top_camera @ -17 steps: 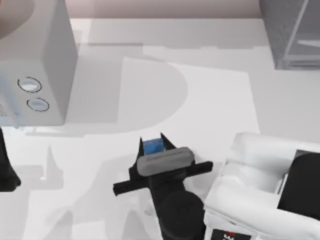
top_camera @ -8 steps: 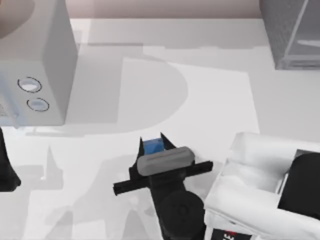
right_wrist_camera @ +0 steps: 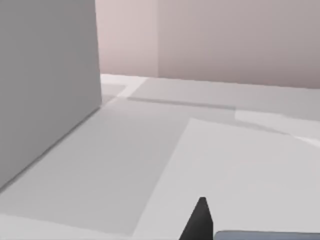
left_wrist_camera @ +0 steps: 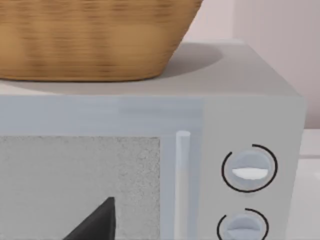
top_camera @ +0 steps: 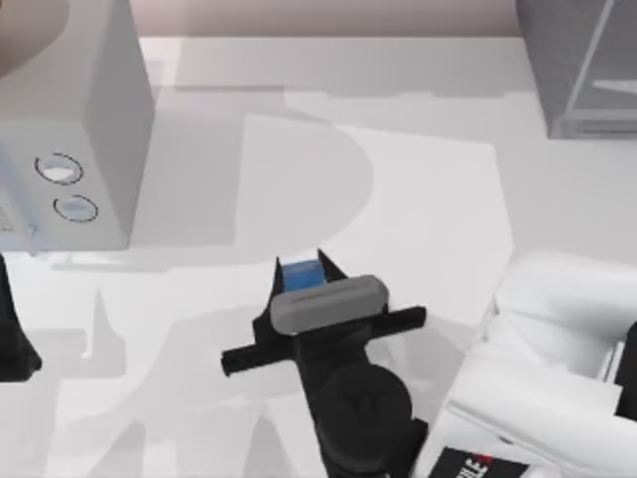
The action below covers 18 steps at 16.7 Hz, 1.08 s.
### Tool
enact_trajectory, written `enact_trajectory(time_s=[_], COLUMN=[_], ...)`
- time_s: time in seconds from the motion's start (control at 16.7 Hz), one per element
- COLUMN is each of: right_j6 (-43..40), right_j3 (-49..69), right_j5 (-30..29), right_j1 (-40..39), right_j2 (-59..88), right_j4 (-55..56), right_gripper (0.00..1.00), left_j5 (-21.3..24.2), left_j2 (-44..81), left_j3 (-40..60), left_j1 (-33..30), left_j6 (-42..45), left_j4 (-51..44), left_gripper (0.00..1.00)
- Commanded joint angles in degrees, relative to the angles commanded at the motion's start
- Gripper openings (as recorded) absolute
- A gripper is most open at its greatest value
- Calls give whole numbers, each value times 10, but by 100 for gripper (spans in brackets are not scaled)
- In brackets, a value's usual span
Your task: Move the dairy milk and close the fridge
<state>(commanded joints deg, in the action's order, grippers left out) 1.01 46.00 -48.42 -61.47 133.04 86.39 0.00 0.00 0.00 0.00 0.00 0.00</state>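
The dairy milk (top_camera: 301, 276) sits near the middle of the table, pinched between the fingers of the right gripper (top_camera: 300, 271), which close on its sides with only its blue top peeking out. The grip looks shallow, so a quick swing toward the fridge (top_camera: 582, 65) at the far right corner could let the carton slip or tip. The left gripper (left_wrist_camera: 95, 222) is parked before the microwave (top_camera: 75, 119); its fingers' state cannot be told.

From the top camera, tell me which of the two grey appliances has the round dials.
The light grey box at the table's left: two round dials on its front. The darker speckled fridge at the far right shows none.
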Motion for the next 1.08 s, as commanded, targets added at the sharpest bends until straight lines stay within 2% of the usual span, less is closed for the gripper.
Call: enact_trajectory(time_s=[0.36, 0.54, 0.78, 1.08], right_j6=[1, 2, 1, 1], right_j3=[-3, -24, -76, -138], right_j5=[1, 37, 135, 285], right_j1=[1, 35, 158, 390], right_j2=[-15, -52, -144, -290], right_j4=[-12, -31, -78, -135], right_gripper=[0, 0, 0, 0], left_j5=[0, 0, 0, 0], left_j2=[0, 0, 0, 0], left_j3=[0, 0, 0, 0], left_j1=[0, 0, 0, 0], left_j6=[0, 0, 0, 0], left_j4=[0, 0, 0, 0], left_gripper=[100, 100, 100, 100])
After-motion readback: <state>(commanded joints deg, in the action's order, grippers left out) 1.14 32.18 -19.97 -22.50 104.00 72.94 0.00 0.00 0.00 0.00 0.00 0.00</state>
